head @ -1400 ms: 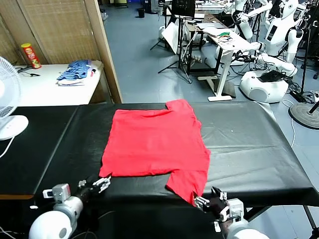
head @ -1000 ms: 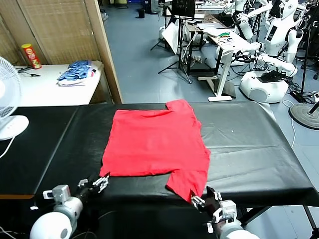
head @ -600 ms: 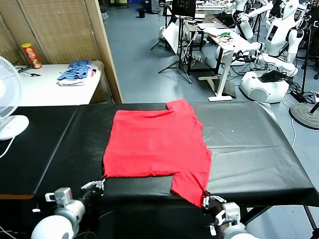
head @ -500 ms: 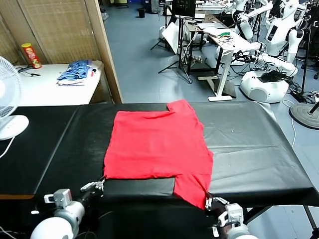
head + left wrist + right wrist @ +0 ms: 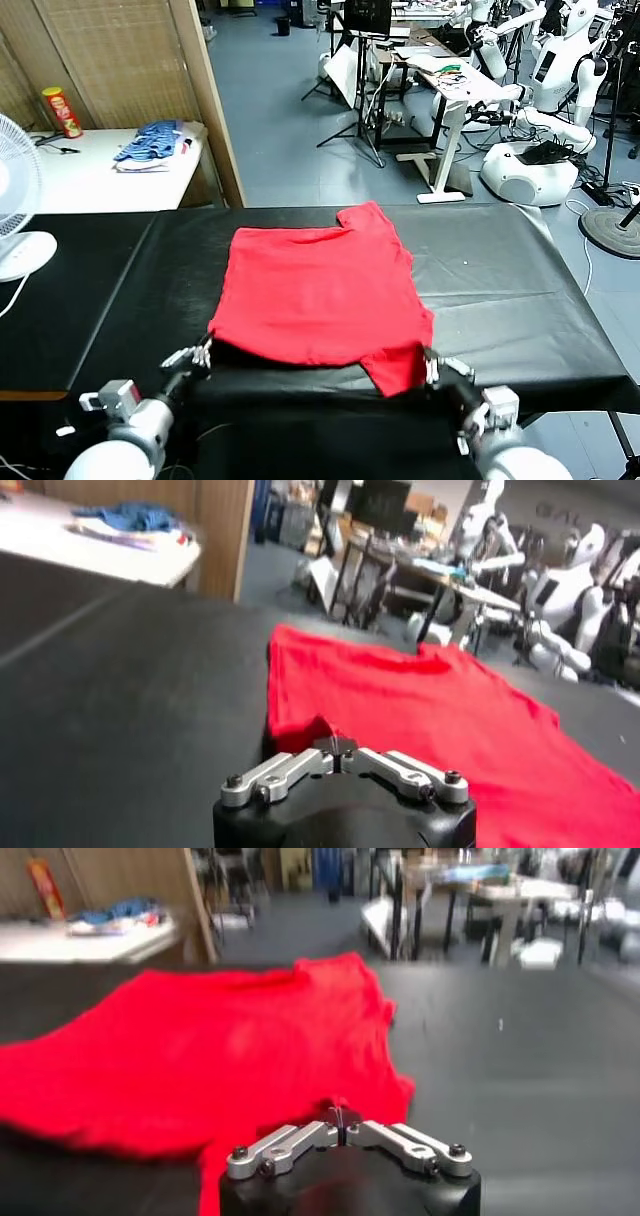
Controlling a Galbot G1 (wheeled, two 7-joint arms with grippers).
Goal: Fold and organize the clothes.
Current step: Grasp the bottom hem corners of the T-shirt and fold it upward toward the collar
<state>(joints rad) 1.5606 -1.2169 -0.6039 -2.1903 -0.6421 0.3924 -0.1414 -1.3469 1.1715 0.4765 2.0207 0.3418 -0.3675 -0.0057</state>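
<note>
T-shirt [image 5: 320,290]: lying spread on the black bench [image 5: 500,290], its near edge rising off the surface.
Left fingers [image 5: 203,352]: I am pinching the near left corner of the hem.
Right fingers [image 5: 430,363]: I am clamping the near right sleeve.

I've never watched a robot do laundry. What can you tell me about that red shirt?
The red T-shirt is plain, short-sleeved and looks like soft cotton. It lies mostly flat on the black table, one sleeve at the far edge. Its near hem is lifted: the left gripper pinches one near corner, the right gripper the other.
</note>
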